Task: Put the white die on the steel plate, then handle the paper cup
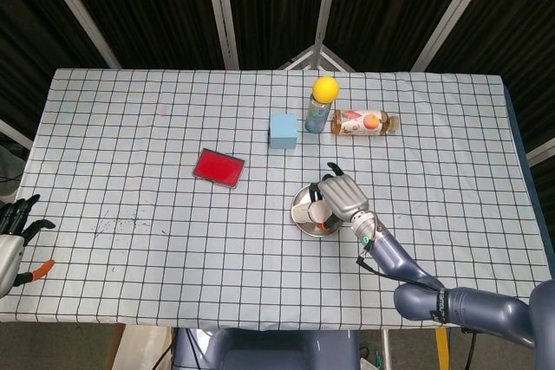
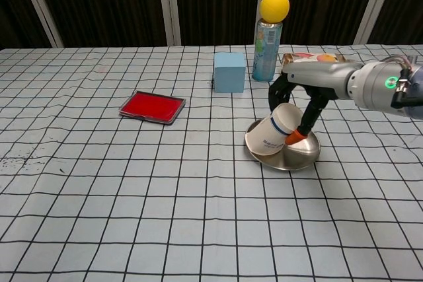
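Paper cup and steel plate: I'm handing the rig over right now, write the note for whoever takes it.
Right robot hand: grips the paper cup, which is tilted, mouth toward the left, over the steel plate.
Left robot hand: at the near left table edge, holding nothing, fingers apart.
White die: not visible in either view; it may be hidden under the cup or the hand, so its placement cannot be confirmed.
Done: cup is in hand.
Left: check the die is on the plate, then finish handling the cup.
Nearby: blue cube, red pad, spray can, lying bottle.
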